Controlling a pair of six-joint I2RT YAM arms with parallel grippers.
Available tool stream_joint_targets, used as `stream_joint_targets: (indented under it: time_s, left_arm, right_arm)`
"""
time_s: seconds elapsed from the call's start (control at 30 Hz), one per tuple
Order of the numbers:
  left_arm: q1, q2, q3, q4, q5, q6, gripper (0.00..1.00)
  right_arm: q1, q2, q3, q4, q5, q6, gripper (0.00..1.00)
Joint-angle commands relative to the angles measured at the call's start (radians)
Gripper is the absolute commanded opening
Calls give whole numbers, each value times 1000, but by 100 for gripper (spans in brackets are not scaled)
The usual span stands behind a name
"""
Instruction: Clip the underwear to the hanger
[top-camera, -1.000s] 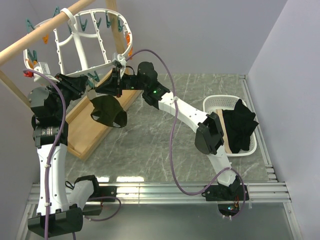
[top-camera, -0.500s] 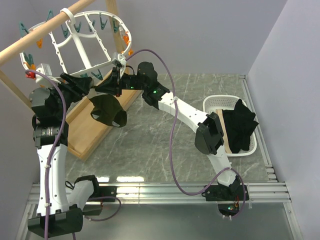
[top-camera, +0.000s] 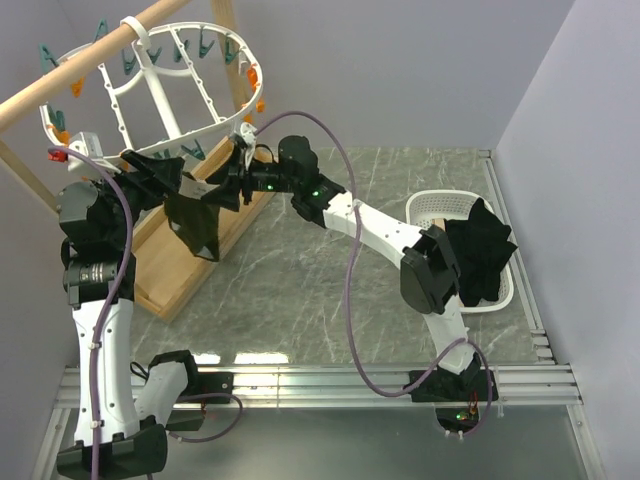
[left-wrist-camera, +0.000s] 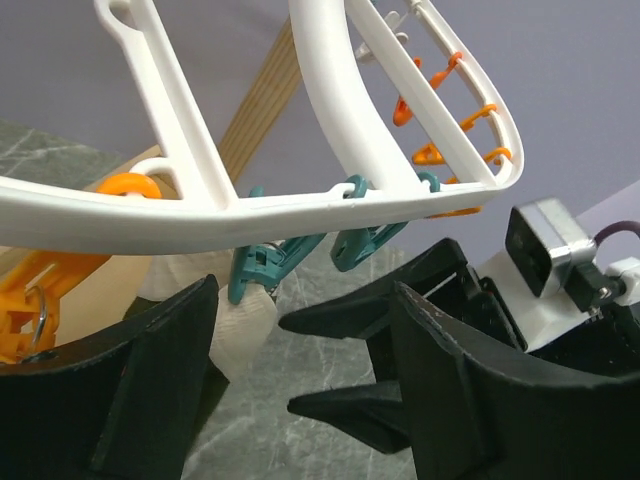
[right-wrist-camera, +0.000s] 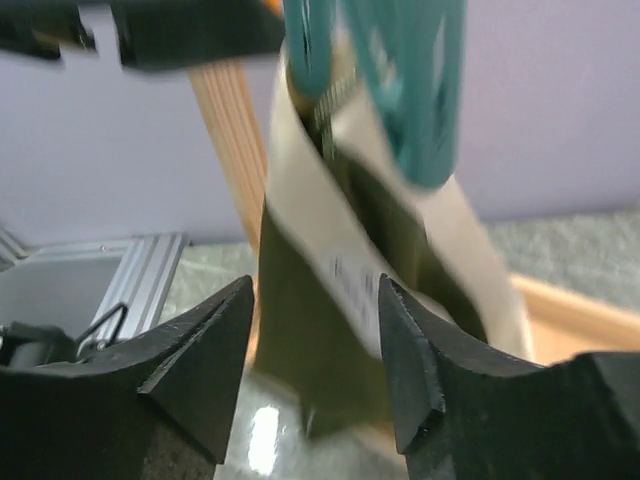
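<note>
The white hanger (top-camera: 160, 80) hangs from the wooden pole, ringed with teal and orange clips. The dark olive underwear (top-camera: 197, 228) dangles below the hanger's near rim, its pale lining pinched in a teal clip (right-wrist-camera: 400, 80). My right gripper (right-wrist-camera: 315, 290) is open, and the underwear (right-wrist-camera: 310, 340) hangs just beyond its fingers, free of them. My left gripper (left-wrist-camera: 302, 300) is open under the hanger rim (left-wrist-camera: 300, 205), nothing between its fingers. The clip (left-wrist-camera: 262, 270) grips beige fabric (left-wrist-camera: 240, 325) there. Seen from above, both grippers flank the garment: left gripper (top-camera: 170, 178), right gripper (top-camera: 222, 190).
The wooden pole (top-camera: 70, 85) and the stand's tray base (top-camera: 175, 275) occupy the left. A white basket (top-camera: 432, 207) at the right holds a black garment (top-camera: 482, 250). Grey marble tabletop lies between them.
The right gripper has opened and let go of the underwear. The left gripper has opened wider. The underwear swung left and now hangs narrow from the clip.
</note>
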Motion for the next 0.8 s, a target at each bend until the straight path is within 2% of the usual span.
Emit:
stream_joint_targets:
  time_s: [0.0,0.1,0.13,0.27,0.4,0.53,0.77]
  left_arm:
    - [3,-34,22,-82,-55,31,73]
    - [1,-44,33,-131,-108,52,67]
    - [3,-44,37,-145,-122,57,63]
    - [3,-57,33,-198,-187,86,57]
    - [4,-71,30,-229,-208,122,53]
    - [6,-102,16,-249,-134,164,61]
    - [6,-125,22,-251,17,239,72]
  right_arm:
    - [11,-123,-87,7,34,-44,61]
    - [11,-187,-194,0,71,-48,61]
    - [10,-222,-253,3,89,-47,61]
    - [-1,-310,-416,39,148,-33,60]
    - [-47,-322,-521,97,149,106,60]
    - [-96,-267,-556,195,88,249,59]
    - [-127,-132,-460,325,-12,416,61]
